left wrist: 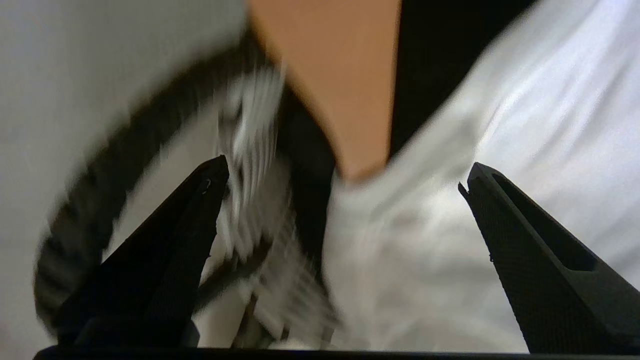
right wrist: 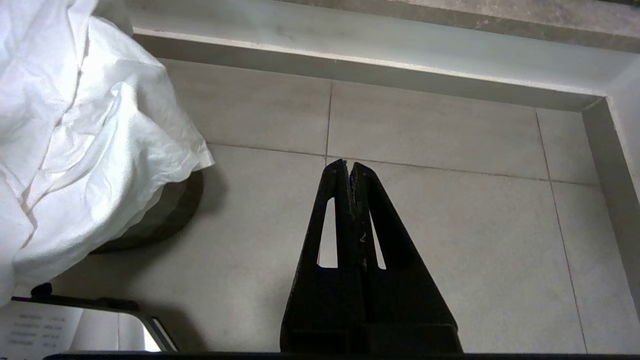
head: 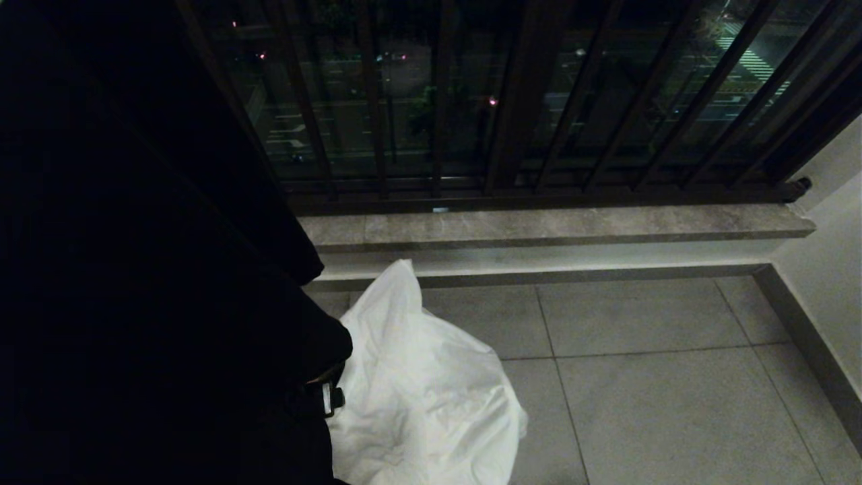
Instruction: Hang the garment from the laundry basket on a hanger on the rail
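Observation:
The white garment [head: 424, 384] lies heaped over the laundry basket, low on the tiled floor by my left arm [head: 202, 323]. In the left wrist view my left gripper [left wrist: 345, 172] is open wide just above the garment [left wrist: 475, 125]. Its black fingers [left wrist: 525, 260] hold nothing. Beside the cloth shows the blurred dark rim of the laundry basket [left wrist: 250, 125]. My right gripper [right wrist: 348, 167] hangs shut and empty over bare tiles, with the garment [right wrist: 85, 140] off to its side. The rail and hanger are out of view.
The dark brown guard railing [head: 525, 101] with vertical bars stands in front of the night window. Below it is a stone sill [head: 572, 225]. Grey floor tiles [head: 660, 391] stretch to the right as far as a wall corner [head: 828, 269].

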You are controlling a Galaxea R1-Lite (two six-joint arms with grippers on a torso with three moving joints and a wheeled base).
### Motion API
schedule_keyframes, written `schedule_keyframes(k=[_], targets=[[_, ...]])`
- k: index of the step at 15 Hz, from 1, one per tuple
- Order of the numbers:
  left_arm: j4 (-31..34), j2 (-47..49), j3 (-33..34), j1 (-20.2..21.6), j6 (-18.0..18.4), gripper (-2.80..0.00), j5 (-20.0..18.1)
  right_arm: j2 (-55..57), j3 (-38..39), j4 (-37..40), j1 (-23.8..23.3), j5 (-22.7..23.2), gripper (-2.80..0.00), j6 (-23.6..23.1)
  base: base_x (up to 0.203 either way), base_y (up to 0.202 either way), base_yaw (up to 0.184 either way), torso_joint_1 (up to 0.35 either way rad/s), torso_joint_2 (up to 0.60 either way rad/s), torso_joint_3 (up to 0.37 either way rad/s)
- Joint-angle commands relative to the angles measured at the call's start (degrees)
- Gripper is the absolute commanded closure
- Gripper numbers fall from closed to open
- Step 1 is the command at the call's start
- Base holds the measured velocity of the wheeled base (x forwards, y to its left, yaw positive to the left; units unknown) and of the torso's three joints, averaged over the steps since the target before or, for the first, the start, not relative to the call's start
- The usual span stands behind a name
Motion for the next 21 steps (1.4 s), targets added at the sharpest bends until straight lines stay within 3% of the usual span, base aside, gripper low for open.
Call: schedule_keyframes(k=[1, 3, 5, 9, 13, 18, 21], targets=[[-3.3, -0.3, 0.3, 0.1, -0.2, -2.80, 1.0, 0.1, 0.0, 0.1, 0.0, 0.0, 0.00, 0.0, 0.000, 0.000, 0.000, 0.007, 0.00, -0.027], [-8.3, -1.2, 2.6, 0.2, -0.1, -2.80, 2.1, 0.1, 0.0, 0.1, 0.1, 0.0, 0.00, 0.0, 0.000, 0.000, 0.000, 0.000, 0.00, 0.000], [-9.1, -1.4, 3.4, 0.3, -0.3, -2.80, 2.2, 0.1, 0.0, 0.1, 0.0, 0.0, 0.00, -0.1, 0.000, 0.000, 0.000, 0.000, 0.00, 0.000], [-9.1, 2.4, 2.2, 0.1, -4.8, -2.80, 2.3, 0.1, 0.0, 0.0, 0.0, 0.0, 0.00, -0.1, 0.000, 0.000, 0.000, 0.000, 0.00, 0.000], [-9.6, 3.7, 2.2, 0.1, -8.2, -2.80, 7.6, 0.1, 0.0, 0.1, 0.1, 0.0, 0.00, -0.1, 0.000, 0.000, 0.000, 0.000, 0.00, 0.000], [-11.1, -1.3, 3.4, 0.1, -10.2, -2.80, 8.0, 0.1, 0.0, 0.2, 0.0, 0.1, 0.00, -0.1, 0.000, 0.000, 0.000, 0.000, 0.00, 0.000], [-11.1, 1.2, 3.4, 0.0, -10.4, -2.80, 11.1, 0.1, 0.0, 0.2, 0.0, 0.1, 0.00, -0.1, 0.000, 0.000, 0.000, 0.000, 0.00, 0.000]])
